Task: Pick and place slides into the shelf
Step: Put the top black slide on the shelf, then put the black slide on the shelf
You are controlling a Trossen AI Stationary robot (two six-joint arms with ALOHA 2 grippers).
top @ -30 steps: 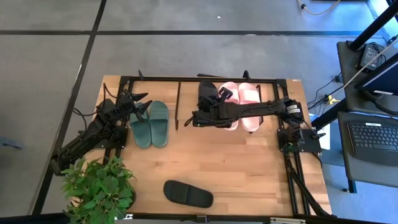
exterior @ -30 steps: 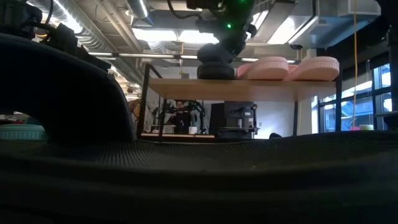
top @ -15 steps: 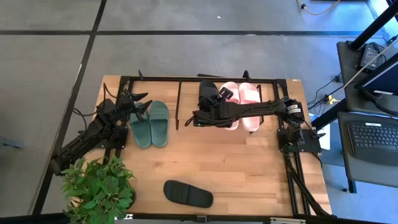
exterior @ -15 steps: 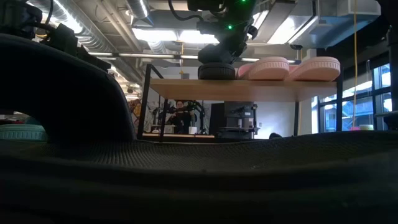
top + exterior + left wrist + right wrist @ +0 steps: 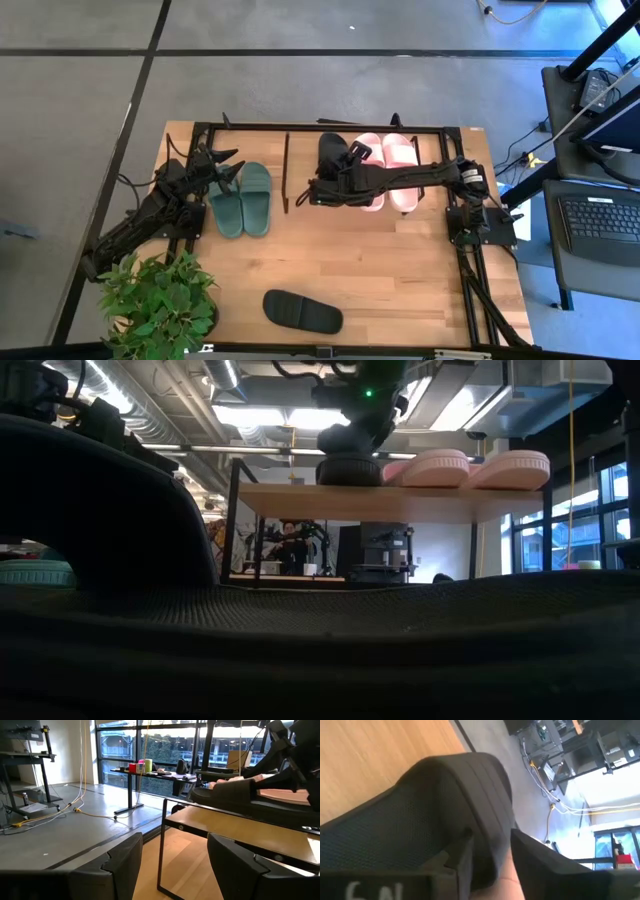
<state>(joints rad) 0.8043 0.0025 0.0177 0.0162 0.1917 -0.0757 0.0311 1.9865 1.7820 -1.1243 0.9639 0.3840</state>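
- Wood-topped table (image 5: 400, 260), seen from above, with a low shelf of thin black metal tubing (image 5: 300, 126) standing along its far edge.
- I am the right gripper (image 5: 318, 188). I reach in from the right side, across the pair of light pink wide-strap slides (image 5: 392, 158), to the middle of the shelf.
- My fingers (image 5: 462, 852) stand on either side of the wide strap of a black open-toe slide (image 5: 420, 815). I cannot tell whether they press on the strap or only stand beside it.
- That black slide (image 5: 330, 146) sits in the shelf, just left of the pink pair and touching it or nearly so. An upright divider stands to its left.
- The pink pair lies side by side in the shelf's right part, partly under my arm.
- The second black slide (image 5: 302, 312) lies flat on the near part of the table, well apart from the shelf and from me.
- A pair of dark green wide-strap slides (image 5: 243, 198) lies side by side on the table's left part, its far end at the shelf's left section.
- The left gripper (image 5: 226, 172) waits at the far left, just beside the green pair, its fingers (image 5: 125, 865) spread wide with nothing between them.
- A leafy green potted plant (image 5: 160, 305) stands at the near left corner.
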